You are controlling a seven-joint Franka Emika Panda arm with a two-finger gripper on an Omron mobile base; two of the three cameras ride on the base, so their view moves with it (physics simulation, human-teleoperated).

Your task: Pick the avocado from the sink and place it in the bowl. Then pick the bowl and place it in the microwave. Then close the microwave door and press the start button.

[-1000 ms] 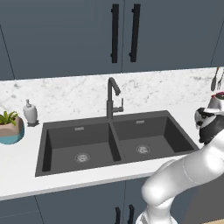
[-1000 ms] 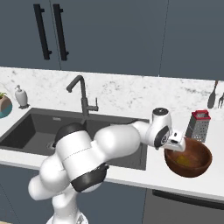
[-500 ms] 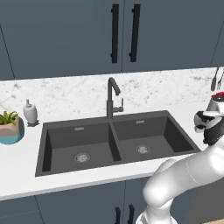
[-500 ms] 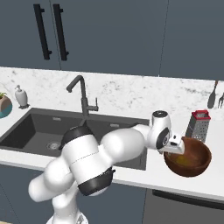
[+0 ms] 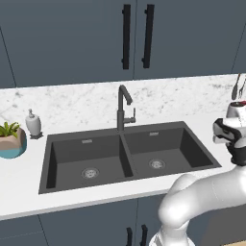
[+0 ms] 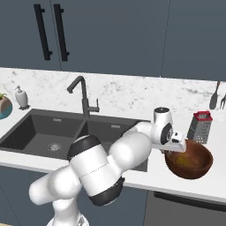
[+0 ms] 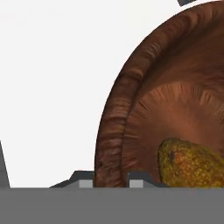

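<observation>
White marble counter (image 6: pixel 132 95), grey cabinets (image 6: pixel 114 35)

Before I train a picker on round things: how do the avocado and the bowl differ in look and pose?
The avocado is a small, bumpy, yellow-brown solid lump; the bowl is much larger, reddish-brown, wood-grained and hollow. The avocado lies inside the bowl near its wall, while the bowl stands upright on the white counter. The bowl's rim sits between the fingertips; the avocado lies free. Both are rounded and brownish.

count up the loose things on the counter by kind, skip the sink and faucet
bowl, with avocado inside: 1
avocado: 1
grater: 1
soap dispenser: 1
potted plant: 1
total: 5
</observation>
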